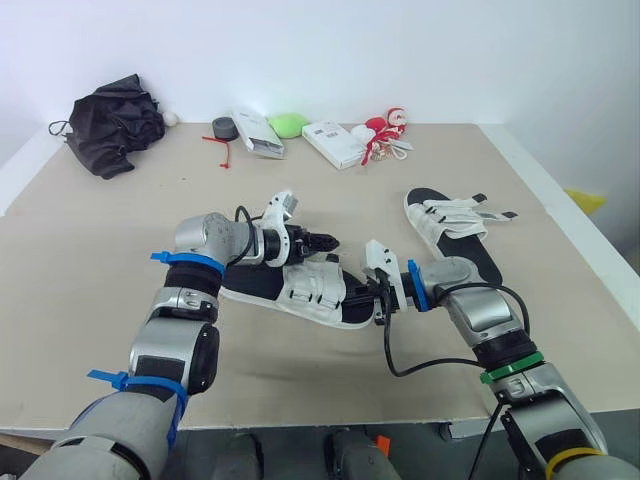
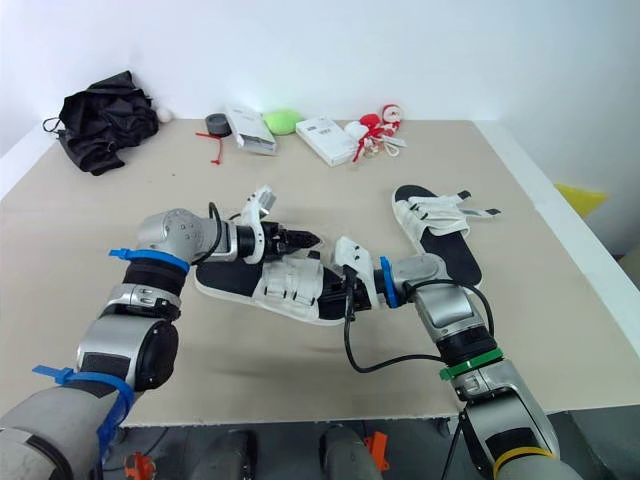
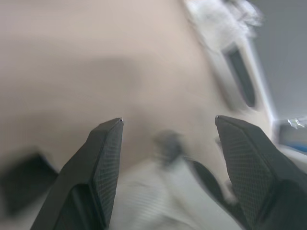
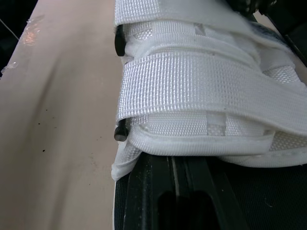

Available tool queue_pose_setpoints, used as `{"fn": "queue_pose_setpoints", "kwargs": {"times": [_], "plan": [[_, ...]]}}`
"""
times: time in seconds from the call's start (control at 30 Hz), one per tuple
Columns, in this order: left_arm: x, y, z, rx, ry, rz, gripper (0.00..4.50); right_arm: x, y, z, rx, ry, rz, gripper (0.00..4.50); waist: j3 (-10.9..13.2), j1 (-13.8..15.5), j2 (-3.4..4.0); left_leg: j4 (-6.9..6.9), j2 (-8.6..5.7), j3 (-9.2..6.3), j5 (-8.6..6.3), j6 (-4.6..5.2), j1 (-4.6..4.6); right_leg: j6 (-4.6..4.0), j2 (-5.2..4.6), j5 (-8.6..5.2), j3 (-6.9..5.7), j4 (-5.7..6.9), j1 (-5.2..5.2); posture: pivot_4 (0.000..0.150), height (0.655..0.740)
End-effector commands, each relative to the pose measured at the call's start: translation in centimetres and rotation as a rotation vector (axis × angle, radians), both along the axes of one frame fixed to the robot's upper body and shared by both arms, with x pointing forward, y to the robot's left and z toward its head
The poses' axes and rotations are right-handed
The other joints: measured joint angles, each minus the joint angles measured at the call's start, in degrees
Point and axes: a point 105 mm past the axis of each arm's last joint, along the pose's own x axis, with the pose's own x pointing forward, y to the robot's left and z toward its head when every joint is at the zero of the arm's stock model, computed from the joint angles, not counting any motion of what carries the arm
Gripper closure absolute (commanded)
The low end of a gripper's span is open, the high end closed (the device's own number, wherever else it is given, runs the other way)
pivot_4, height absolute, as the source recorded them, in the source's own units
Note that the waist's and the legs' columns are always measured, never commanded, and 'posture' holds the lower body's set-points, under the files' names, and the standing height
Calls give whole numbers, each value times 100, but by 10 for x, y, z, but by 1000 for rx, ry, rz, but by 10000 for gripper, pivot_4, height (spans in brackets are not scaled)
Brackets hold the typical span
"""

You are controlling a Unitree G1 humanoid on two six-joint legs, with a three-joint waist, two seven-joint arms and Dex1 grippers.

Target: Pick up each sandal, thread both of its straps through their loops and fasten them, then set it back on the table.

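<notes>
Left eye view: a black crumpled cloth [image 1: 112,124] sits at the far left corner of the tabletop [image 1: 120,230]. Along the back edge beside it come a small white ball [image 1: 171,118], a black roll of tape [image 1: 224,127], a white box [image 1: 258,133], a green lump [image 1: 289,124], a second white box [image 1: 333,143] and a cluster of red-and-white trinkets [image 1: 385,133].

At centre, the near sandal [image 1: 305,287] lies with its long axis running left to right. Its bare black heel end is toward the robot's left arm and its white-strapped end toward the right. The left hand [image 1: 325,241] hovers just over the straps, its fingers [image 3: 103,163] partly open with nothing gripped between them.

The right hand [image 1: 381,308] reaches in over the sandal's sole, its fingertips under the straps; whether it is clamped there cannot be told. Its wrist camera looks close along two white webbing straps [image 4: 201,91] laid across the black sole, a dark bar showing at their edge.

To the right, well apart, the far sandal [image 1: 472,252] lies flat with its long axis running away from the robot. Its strapped end points to the back wall, and the loose strap ends [image 1: 490,212] stick out to the right. The left wrist picture is blurred, and what lies beneath that hand is hard to make out.
</notes>
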Motion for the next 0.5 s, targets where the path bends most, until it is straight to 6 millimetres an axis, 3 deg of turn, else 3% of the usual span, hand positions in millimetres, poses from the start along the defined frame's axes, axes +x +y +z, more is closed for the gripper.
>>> {"fn": "queue_pose_setpoints", "kwargs": {"times": [0.03, 0.07, 0.17, 0.23, 0.4, 0.5], "plan": [[8, 2, 11, -4, -17, 42, 13064, -3, -5, -17, -52, 51, -18, 45000, 0, 2, 1, 0, 0, 0, 0, 0, -1, 0, 0, 0, 0, 0, -1, 1500, 7400], [11, 0, 20, -44, -28, 57, 13064, -3, -5, -17, -52, 50, -18, 45000, 1, 1, 0, 0, 0, 2, 0, 0, -1, 0, -1, 0, 2, 0, -2, 1500, 7400], [18, 1, 81, -281, -155, 68, 13064, -2, -6, -16, -49, 50, -18, 45000, 6, 2, -4, 1, 0, 0, 0, 0, -7, -1, 0, 1, 0, 0, -8, 1500, 7400], [15, 6, 104, -335, -249, 45, 13064, -2, -6, -15, -48, 51, -18, 45000, 6, 0, -5, 1, 0, 1, 0, -1, -18, 0, 0, 2, 0, 0, -18, 1500, 7400], [-14, 25, 143, -463, -482, -80, 13064, 2, -7, -7, -15, 36, -42, 45000, 7, -13, -3, -6, 1, 3, -4, -8, -21, 2, 0, 0, 5, 0, -25, 1500, 7400], [-43, 41, 137, -379, -676, -184, 13064, 6, -8, 8, 27, 3, -62, 45000, 9, -46, 5, -7, 2, 5, -3, -11, -19, 1, 0, 0, 8, 1, -25, 1500, 7400]]}}
